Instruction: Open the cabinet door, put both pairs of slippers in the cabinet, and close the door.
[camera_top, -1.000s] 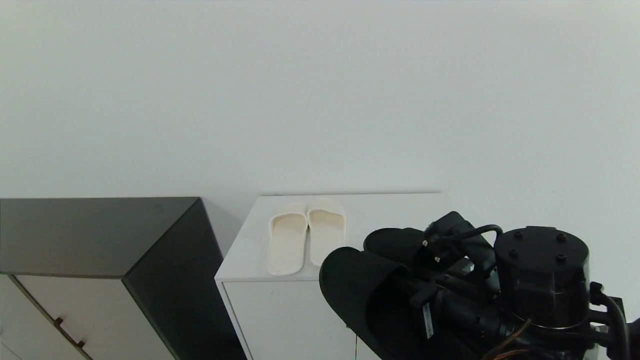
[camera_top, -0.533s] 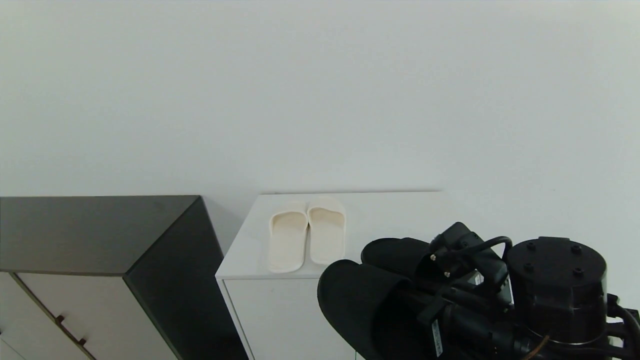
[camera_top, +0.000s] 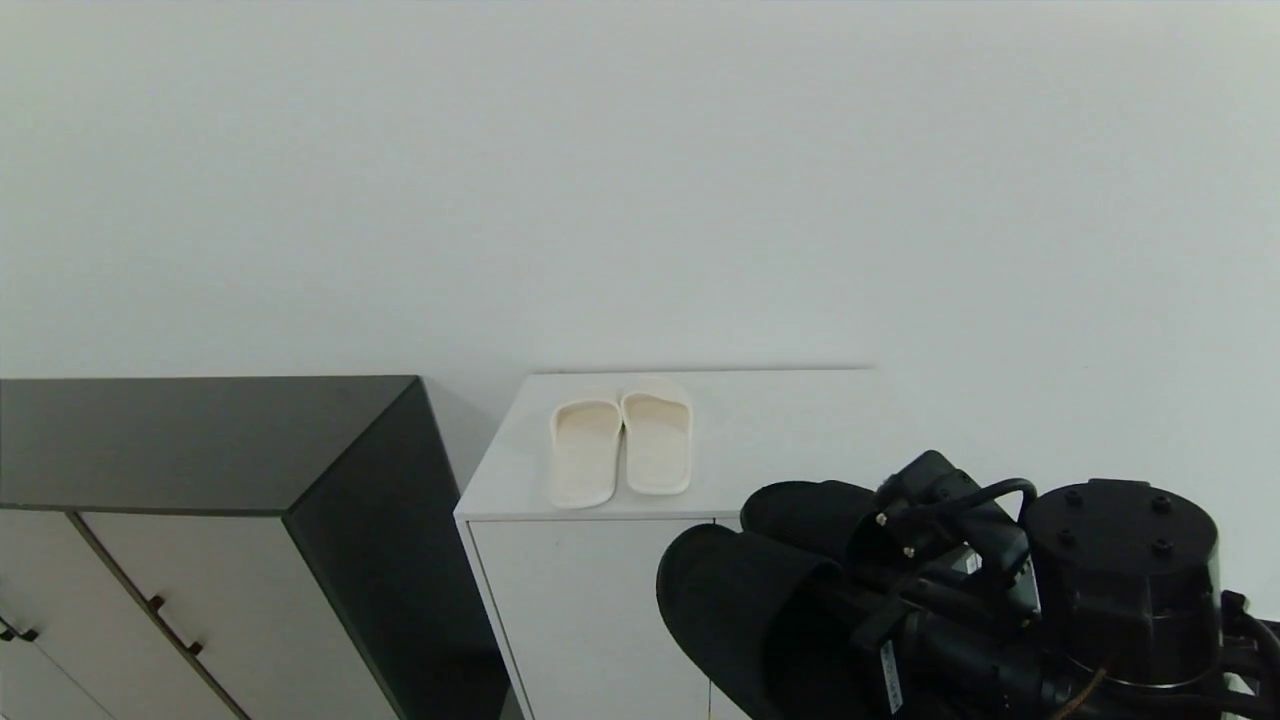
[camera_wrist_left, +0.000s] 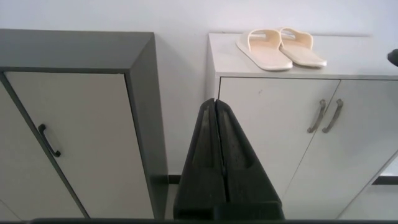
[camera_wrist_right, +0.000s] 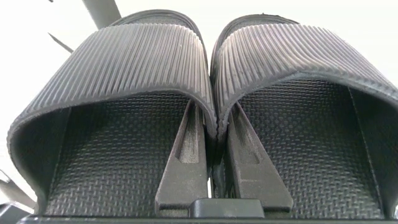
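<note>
Plain white-wall room. Lower right of head view: right gripper (camera_wrist_right: 214, 111) clenched on inner sides of black slippers (camera_top: 750, 600), held before white cabinet (camera_top: 600, 610), doors (camera_wrist_left: 292, 130) shut. Left gripper (camera_wrist_left: 216, 107) closed, empty, before the gap between cabinets. Cream slippers (camera_top: 620, 440) on it near the front edge, bare surface to their right. Dark cabinet (camera_top: 200, 440) left. Camera shifted since earlier; black pair lower against the cabinet's upper edge.

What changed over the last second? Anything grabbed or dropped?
The whole head view shifted, so the camera moved, not the furniture. The right tool, shut on the black slippers, sank slightly in frame, carrying them lower against the white cabinet. Nothing was taken or released. Unchanged: the cream slippers lie side by side on the cabinet top, and its doors are shut.
</note>
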